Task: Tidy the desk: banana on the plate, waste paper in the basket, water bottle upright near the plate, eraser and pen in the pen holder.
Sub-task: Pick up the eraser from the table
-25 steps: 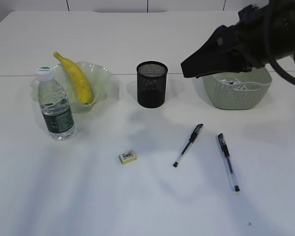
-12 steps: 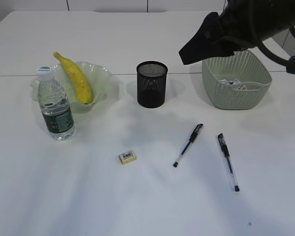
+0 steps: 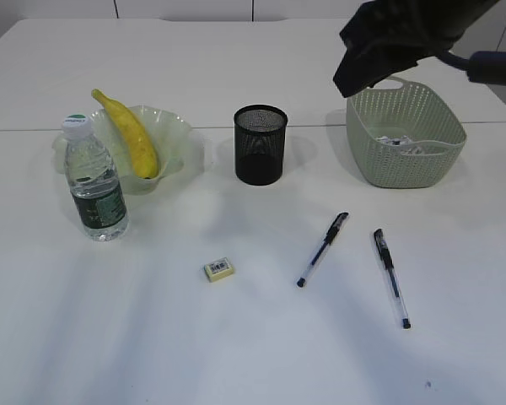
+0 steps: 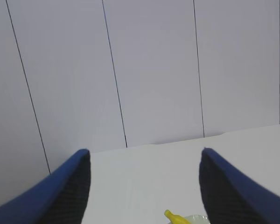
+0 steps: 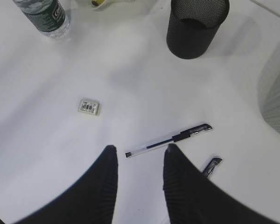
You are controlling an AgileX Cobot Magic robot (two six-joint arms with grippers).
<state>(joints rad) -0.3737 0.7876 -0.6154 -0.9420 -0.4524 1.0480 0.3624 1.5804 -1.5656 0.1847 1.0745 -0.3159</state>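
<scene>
The small cream rubber eraser point(image 3: 218, 269) lies flat toward the desk's front edge, left of centre; it is light, grippy and low, so take it across its short sides. Right of it lie two slim clear-barrelled pens point(image 3: 323, 249) point(image 3: 391, 277), stiff, light and prone to rolling, best pinched mid-barrel. The black mesh pen holder point(image 3: 261, 144) stands behind them, near the mid seam of the white desk point(image 3: 110, 337). The right gripper point(image 5: 139, 161) hangs above the pens, part-open and empty. The left gripper point(image 4: 144, 172) is spread wide, grasping nothing.
</scene>
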